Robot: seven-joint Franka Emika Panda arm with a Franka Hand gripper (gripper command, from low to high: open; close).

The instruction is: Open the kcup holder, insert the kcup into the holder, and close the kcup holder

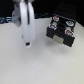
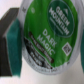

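The kcup (image 2: 47,27), a small cup with a green foil top, fills the wrist view and sits between my fingers; a dark finger with a teal pad (image 2: 9,31) presses its side. My gripper (image 1: 27,44) is shut on the kcup (image 2: 47,27) and hangs over the white table, toward the exterior view's left of the kcup holder (image 1: 61,35). The kcup holder is a black box. In the exterior view the kcup is hidden by the gripper.
Several small cups with red or dark tops (image 1: 54,21) sit in the holder's slots. The white table (image 1: 20,67) spreads under the gripper, with a dark backdrop (image 1: 42,10) behind it.
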